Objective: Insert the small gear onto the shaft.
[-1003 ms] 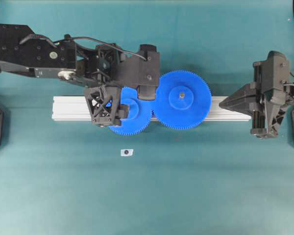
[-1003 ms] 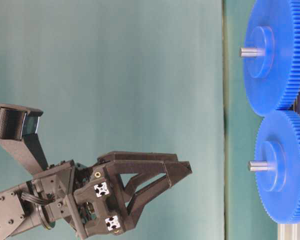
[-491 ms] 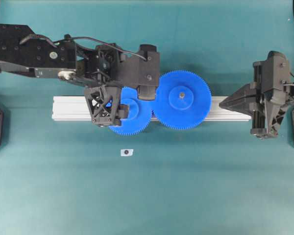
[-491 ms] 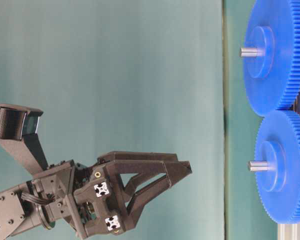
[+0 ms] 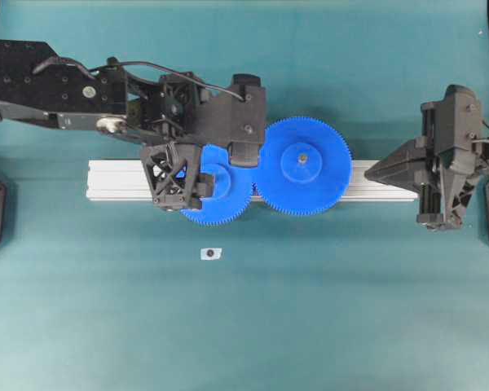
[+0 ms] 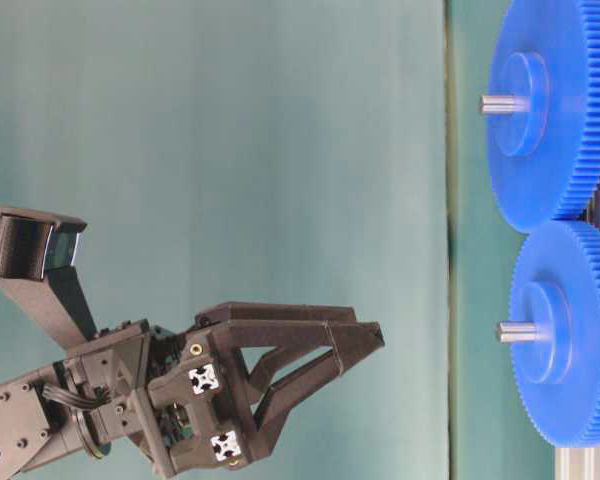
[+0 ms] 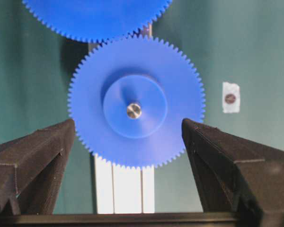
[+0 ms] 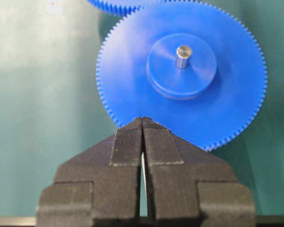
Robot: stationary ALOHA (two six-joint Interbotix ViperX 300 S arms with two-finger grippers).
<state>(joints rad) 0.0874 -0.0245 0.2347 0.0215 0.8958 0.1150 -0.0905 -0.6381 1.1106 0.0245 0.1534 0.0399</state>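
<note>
Your left pincer [image 7: 128, 142] hangs wide apart over the small gear [image 7: 136, 101], gear seated on its shaft [image 7: 133, 110] above the aluminium bar [image 5: 114, 181], teeth meshed with the larger gear [image 5: 302, 166], your right pincer [image 8: 143, 124] closed, empty, near that gear's rim.

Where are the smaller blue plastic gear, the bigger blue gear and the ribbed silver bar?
Smaller blue plastic gear [image 7: 136, 101]: left wrist view, raised hub.
Bigger blue plastic gear [image 5: 302, 166]: overhead view, round hub.
Ribbed silver aluminium bar [image 5: 114, 181]: overhead view, bare left end.

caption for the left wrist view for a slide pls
Open left hand poised over the small gear, which sits on its shaft meshed with the larger gear.
</note>
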